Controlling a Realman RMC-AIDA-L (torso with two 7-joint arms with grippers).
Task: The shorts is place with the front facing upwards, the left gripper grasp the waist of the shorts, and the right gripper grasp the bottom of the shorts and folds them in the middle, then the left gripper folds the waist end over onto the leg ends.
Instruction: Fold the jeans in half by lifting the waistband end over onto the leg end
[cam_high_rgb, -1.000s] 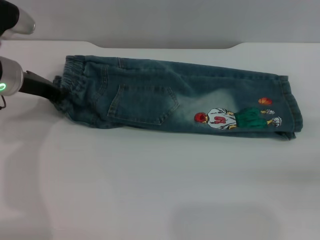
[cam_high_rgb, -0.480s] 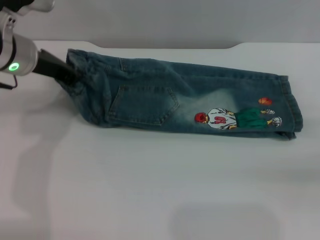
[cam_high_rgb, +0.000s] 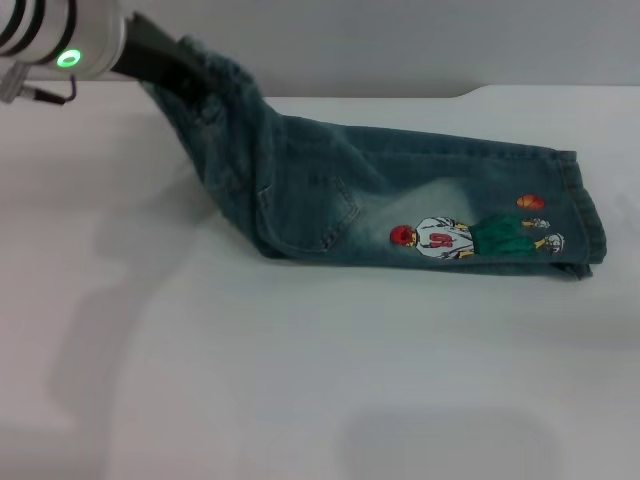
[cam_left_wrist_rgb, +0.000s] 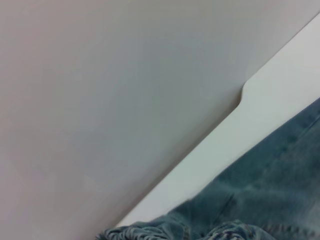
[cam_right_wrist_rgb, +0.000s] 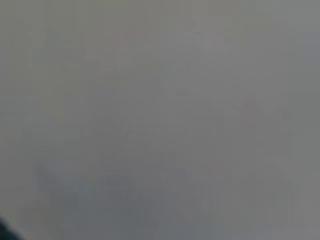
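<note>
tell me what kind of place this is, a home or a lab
Probably a lab or test bench, not a home: a bare white table with a cut-out edge, a blank grey wall, and only blue denim shorts lifted by the left pincer.

Lab-style test bench — bare white table (cam_high_rgb: 300, 400) with notched edge, plain grey wall (cam_high_rgb: 400, 40) behind.

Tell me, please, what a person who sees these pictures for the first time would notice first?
First, the shorts: blue denim, folded lengthwise, lying across the white table, with a colourful cartoon print near the leg ends on the robot's right. Next, the left gripper at the far left, shut on the waist and holding it raised off the table while the legs lie flat.
</note>
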